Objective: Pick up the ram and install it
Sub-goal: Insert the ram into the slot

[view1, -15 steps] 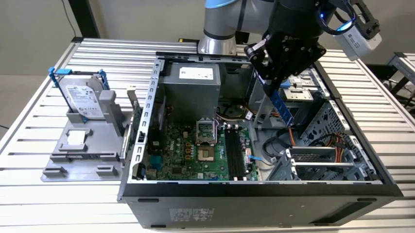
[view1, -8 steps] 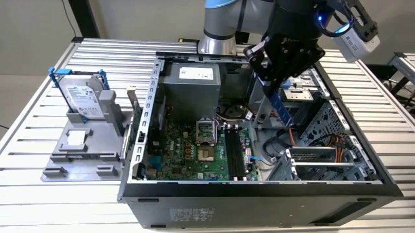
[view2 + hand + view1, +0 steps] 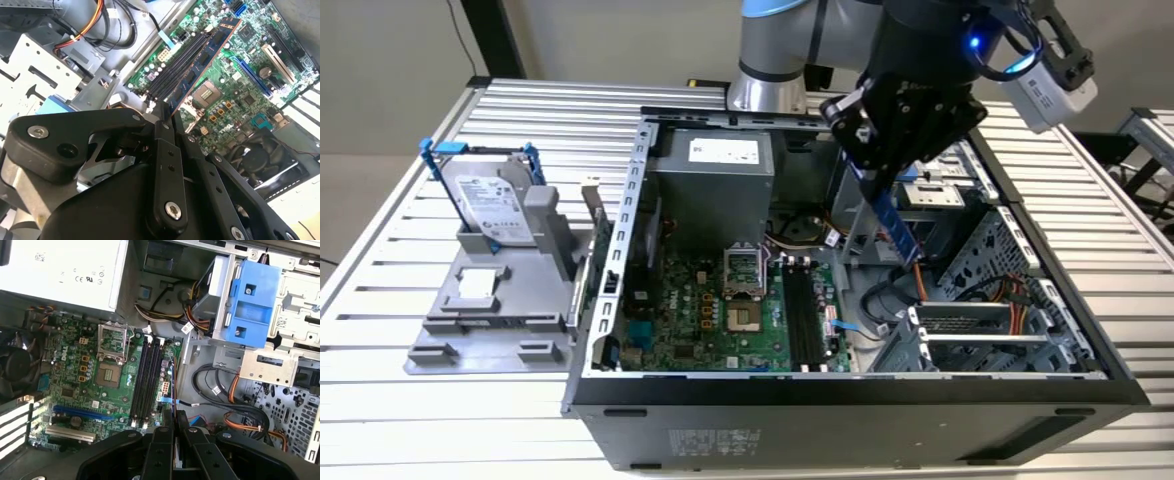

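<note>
Slatted bench [image 3: 454,440]: near its left edge a hard drive [image 3: 500,205] stands in a grey fixture [image 3: 494,310]; mid-bench lies the open computer case [image 3: 854,385] with its memory slots [image 3: 803,320]. Above these, unseated, the ram [image 3: 894,225] hangs slanted, its upper end pinched between the closed fingers of the gripper [image 3: 878,160]. Likely light, stiff, brittle: best held by its flat faces. The arm leans down from the far edge.

We hang our arm [image 3: 774,50] down from above, wrist upright, our gripper [image 3: 875,168] pointing downward, fingers [image 3: 165,160] pinched tight on the ram [image 3: 894,222].
</note>
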Tool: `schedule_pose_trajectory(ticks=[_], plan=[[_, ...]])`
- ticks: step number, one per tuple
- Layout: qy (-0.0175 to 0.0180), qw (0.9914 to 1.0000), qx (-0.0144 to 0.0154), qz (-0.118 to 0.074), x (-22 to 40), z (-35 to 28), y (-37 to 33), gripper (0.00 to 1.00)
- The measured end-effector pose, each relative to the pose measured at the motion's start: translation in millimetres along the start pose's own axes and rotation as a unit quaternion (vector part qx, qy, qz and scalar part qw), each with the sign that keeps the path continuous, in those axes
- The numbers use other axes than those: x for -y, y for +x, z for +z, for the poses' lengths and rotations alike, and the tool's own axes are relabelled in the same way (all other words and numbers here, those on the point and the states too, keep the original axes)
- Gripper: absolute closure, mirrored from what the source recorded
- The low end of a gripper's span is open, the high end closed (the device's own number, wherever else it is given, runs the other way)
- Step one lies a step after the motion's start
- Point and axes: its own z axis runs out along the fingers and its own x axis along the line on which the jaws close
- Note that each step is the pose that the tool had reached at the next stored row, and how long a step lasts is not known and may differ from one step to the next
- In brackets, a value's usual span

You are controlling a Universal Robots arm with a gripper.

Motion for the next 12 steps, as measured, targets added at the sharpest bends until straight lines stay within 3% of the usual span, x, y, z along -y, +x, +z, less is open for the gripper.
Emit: schedule_pose_trajectory(ticks=[12], plan=[[0.0039,0.99998,-0.0006,0.005,-0.1,4.0,0.6,1.00]])
